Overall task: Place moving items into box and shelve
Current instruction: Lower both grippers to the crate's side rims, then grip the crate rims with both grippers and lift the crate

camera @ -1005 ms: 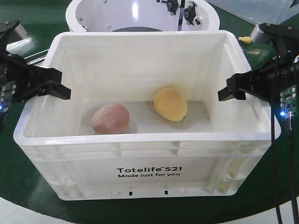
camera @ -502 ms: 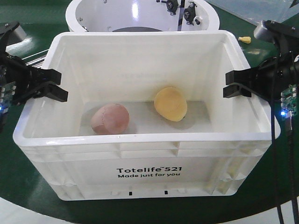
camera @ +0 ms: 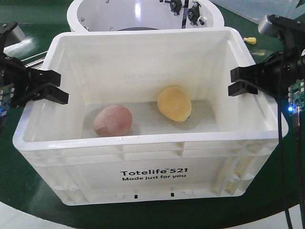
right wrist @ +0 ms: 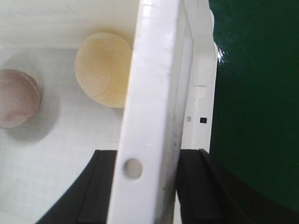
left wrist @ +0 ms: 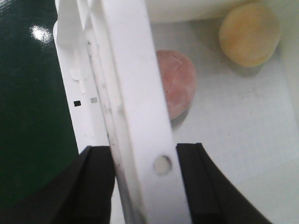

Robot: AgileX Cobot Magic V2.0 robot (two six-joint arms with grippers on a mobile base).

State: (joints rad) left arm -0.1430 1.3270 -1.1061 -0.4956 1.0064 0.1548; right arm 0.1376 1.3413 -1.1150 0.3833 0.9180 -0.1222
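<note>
Box point(camera: 152, 157) clamped at both side rims

Front: left gripper point(camera: 51, 87) grasps left rim, right gripper point(camera: 242, 81) right rim; pink ball point(camera: 112, 120) front-left on box floor, yellow ball point(camera: 174, 104) mid-back. Left wrist: fingers point(left wrist: 96, 186) pinch rim. Right wrist: same.

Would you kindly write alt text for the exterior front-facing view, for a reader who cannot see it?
A white box printed "Totelife 521" holds a pink ball and a yellow-orange ball, lying apart on its floor. The black left gripper and right gripper each clamp a side rim. A round white tub stands behind, on a green surface.
</note>
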